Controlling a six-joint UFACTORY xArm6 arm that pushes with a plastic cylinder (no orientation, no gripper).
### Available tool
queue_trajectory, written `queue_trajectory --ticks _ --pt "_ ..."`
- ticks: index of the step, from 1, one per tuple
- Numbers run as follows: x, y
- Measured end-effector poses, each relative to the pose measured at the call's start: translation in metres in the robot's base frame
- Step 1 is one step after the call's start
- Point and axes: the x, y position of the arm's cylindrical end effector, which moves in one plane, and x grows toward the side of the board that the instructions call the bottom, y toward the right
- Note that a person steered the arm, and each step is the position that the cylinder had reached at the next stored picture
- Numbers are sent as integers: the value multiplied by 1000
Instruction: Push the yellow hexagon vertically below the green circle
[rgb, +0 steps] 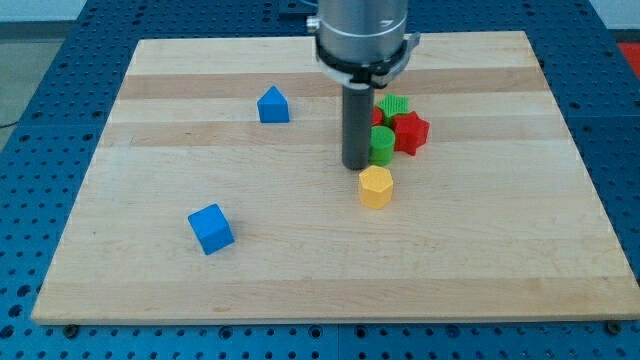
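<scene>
Item: yellow hexagon (375, 187). Located on the wooden counter (300, 270), a little right of centre, resting flat. It is placed just below the green circle (382, 145) in the view, offset very slightly toward the view's left; the two appear near or touching, though contact cannot be confirmed from this angle.

Item: my tip (355, 166). The dark rod is seen descending from the arm housing at the view's top. Its end is set just beside the green circle on the view's left, and just above and to the left of the yellow hexagon. No gripper is fitted, so nothing is grasped or released; only pushing is possible.

Key relation: the hexagon lies below and slightly right of the tip. The remaining correction is judged small, a slight nudge toward the view's right, if any is needed at all.

Neighbouring items: a red star-like block (410, 131) and a second green block (395, 105), shape unclear, are clustered right of and above the circle. A blue block with a peaked top (272, 105) and a blue cube (210, 228) are well apart, on the view's left.
</scene>
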Motion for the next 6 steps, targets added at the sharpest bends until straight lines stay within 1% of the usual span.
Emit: queue_trajectory --ticks 1,2,3,4,5,6 --pt "-9 7" --pt "6 -7" --pt "21 16" --pt "38 64" --pt "56 71" --pt "64 76"
